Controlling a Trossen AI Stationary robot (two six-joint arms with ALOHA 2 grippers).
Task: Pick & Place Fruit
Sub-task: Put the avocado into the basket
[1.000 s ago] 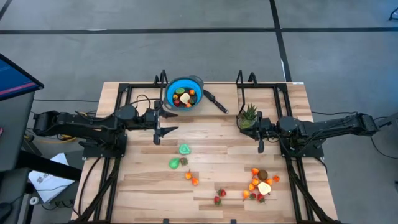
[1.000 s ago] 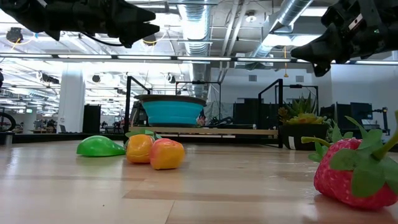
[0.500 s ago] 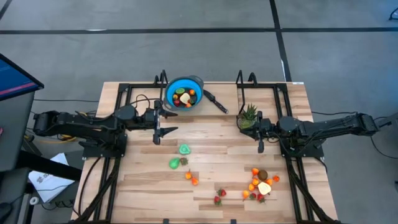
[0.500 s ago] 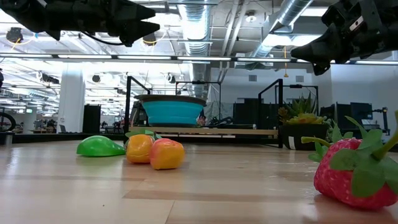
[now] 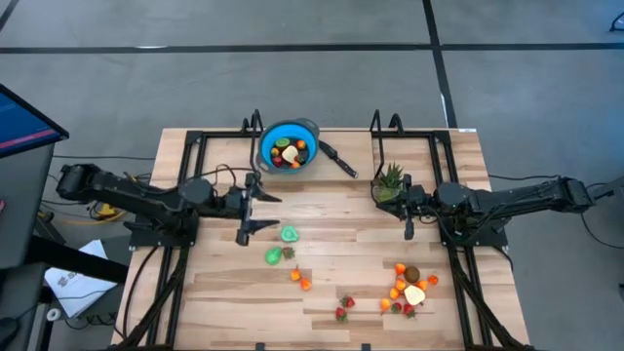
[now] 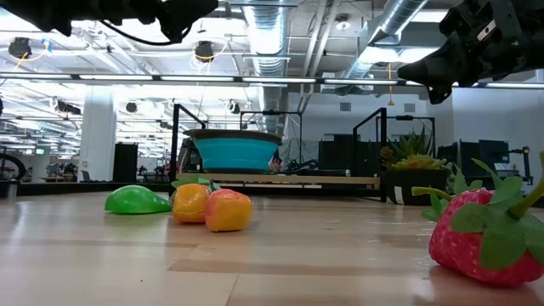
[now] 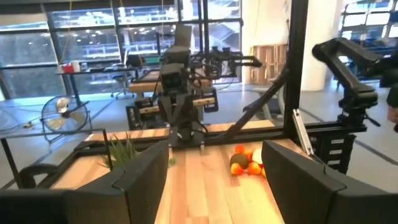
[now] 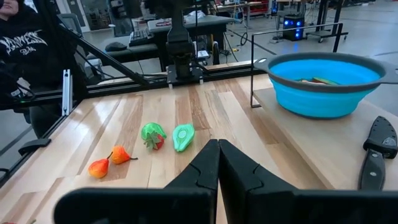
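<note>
High view: the left gripper [image 5: 255, 212], fingers apart and empty, has edged toward the green fruit [image 5: 289, 234] at its 4 o'clock; next pick likely.
Low view: left arm now higher in frame.
Right wrist view: right gripper [image 8: 217, 163] pressed together, unmoved.
</note>
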